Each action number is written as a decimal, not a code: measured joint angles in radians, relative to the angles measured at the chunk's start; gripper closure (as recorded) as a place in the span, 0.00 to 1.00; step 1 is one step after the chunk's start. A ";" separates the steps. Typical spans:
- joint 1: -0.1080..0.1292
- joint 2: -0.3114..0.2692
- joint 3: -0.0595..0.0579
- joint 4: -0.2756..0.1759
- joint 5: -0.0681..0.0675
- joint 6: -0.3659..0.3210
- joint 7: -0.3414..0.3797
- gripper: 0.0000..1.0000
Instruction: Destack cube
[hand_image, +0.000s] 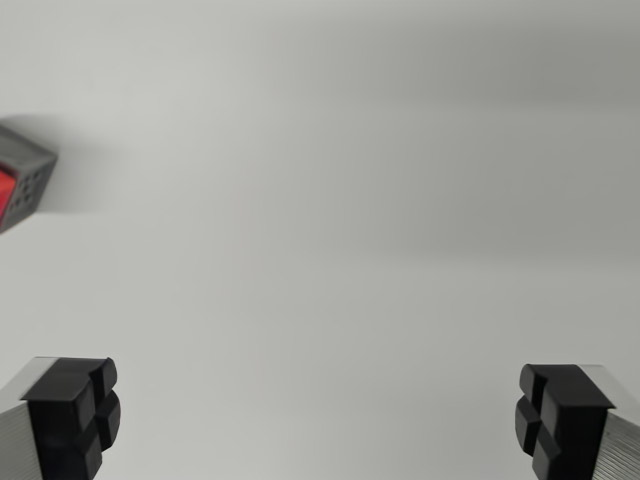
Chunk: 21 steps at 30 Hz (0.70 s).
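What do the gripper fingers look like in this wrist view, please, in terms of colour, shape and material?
The gripper shows two fingers at the bottom corners. Each fingertip is a matte black, blocky pad with grooves that split its face into rounded segments. Behind each pad sits a lighter silver-grey, finely ribbed metal body. No cables or markings are visible.

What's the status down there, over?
Claw open, holding nothing. Cube at the wrist view's far left edge, only partly in frame, well clear of the fingers. White surface bare between them, nothing in the way.
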 joint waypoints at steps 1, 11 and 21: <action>0.000 0.000 0.000 0.000 0.000 0.000 0.000 0.00; 0.000 0.000 0.000 0.000 0.000 0.000 0.000 0.00; 0.005 0.000 0.001 -0.004 0.000 0.003 0.016 0.00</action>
